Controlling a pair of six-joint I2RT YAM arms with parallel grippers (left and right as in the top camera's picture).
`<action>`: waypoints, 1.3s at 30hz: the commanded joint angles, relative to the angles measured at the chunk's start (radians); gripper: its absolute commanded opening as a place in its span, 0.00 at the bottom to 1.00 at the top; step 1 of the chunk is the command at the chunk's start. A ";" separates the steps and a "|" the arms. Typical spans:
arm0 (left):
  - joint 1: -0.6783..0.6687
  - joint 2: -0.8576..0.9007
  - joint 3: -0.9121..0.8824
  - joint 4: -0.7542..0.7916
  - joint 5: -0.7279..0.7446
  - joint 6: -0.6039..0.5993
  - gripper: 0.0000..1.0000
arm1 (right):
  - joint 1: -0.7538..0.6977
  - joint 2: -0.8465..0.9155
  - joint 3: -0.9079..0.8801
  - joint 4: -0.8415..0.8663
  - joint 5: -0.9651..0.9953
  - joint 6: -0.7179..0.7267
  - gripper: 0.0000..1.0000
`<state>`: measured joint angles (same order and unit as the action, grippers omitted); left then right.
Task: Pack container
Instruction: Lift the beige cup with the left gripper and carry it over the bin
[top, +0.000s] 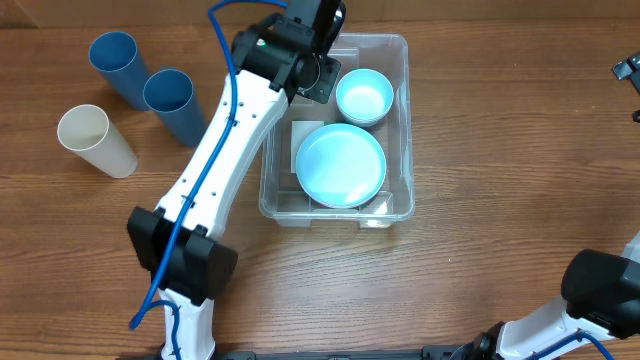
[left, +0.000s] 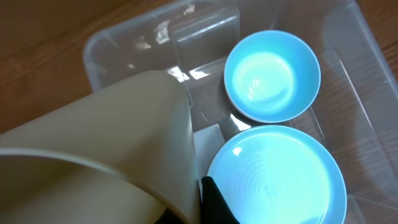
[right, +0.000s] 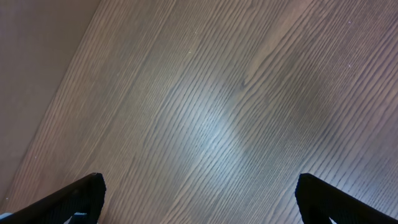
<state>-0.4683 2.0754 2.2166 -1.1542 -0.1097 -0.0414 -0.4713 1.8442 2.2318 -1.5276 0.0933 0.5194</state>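
Observation:
The clear container (top: 400, 60) stands at the table's far middle. It holds a light blue bowl (top: 364, 96) at its far right and a light blue plate (top: 341, 164) at its near side. My left gripper (top: 318, 40) hangs over the container's far left corner. In the left wrist view it (left: 211, 202) is shut on a cream cup (left: 124, 155), held tilted above the container's (left: 124, 43) left part, beside the bowl (left: 272, 74) and the plate (left: 277, 177). My right gripper (right: 199, 199) is open and empty over bare wood.
Two blue cups (top: 118, 66) (top: 175, 103) and another cream cup (top: 95, 140) stand on the table at the far left. The right arm's base (top: 600, 290) sits at the near right corner. A white label (top: 305, 135) shows under the plate.

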 joint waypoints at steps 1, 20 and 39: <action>-0.003 0.026 0.010 0.018 0.025 0.028 0.04 | -0.002 -0.009 0.014 0.004 0.010 0.001 1.00; 0.010 0.178 0.010 0.089 -0.013 -0.009 0.04 | -0.002 -0.009 0.014 0.004 0.010 0.000 1.00; 0.037 0.199 0.009 0.147 -0.035 -0.056 0.37 | -0.002 -0.009 0.014 0.004 0.010 0.001 1.00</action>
<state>-0.4408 2.2604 2.2166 -1.0222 -0.1291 -0.0814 -0.4713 1.8442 2.2318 -1.5276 0.0933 0.5198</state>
